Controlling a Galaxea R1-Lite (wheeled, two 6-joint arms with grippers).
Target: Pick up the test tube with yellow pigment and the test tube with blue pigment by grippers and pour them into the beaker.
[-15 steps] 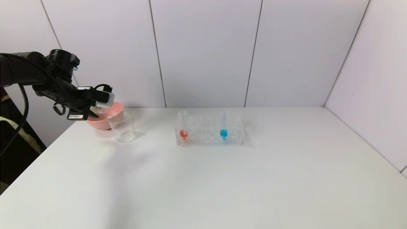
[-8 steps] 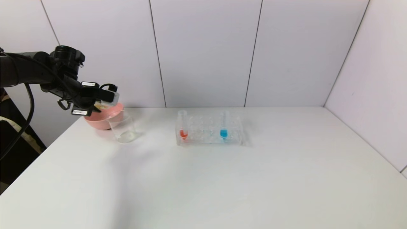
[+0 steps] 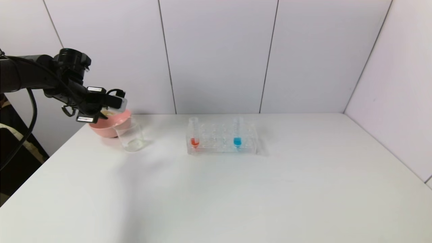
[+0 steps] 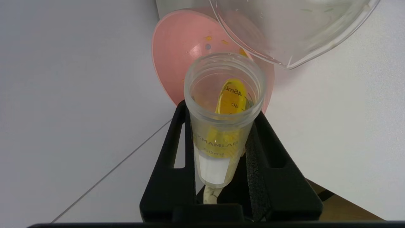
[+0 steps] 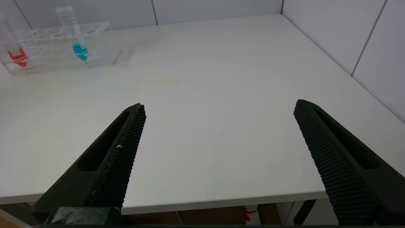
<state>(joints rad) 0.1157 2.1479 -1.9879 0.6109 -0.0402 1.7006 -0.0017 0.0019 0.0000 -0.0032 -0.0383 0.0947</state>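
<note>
One yellow tube [image 4: 224,126], base visible in left claw [image 4: 221,148]

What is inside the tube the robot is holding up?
Yellow liquid sits inside the test tube with yellow pigment, gripped by the left gripper near the pink bowl and the beaker. The tube's bottom shows between the fingers.

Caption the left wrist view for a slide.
Left gripper shut on the yellow tube, its open mouth near the pink bowl and beaker.
</note>
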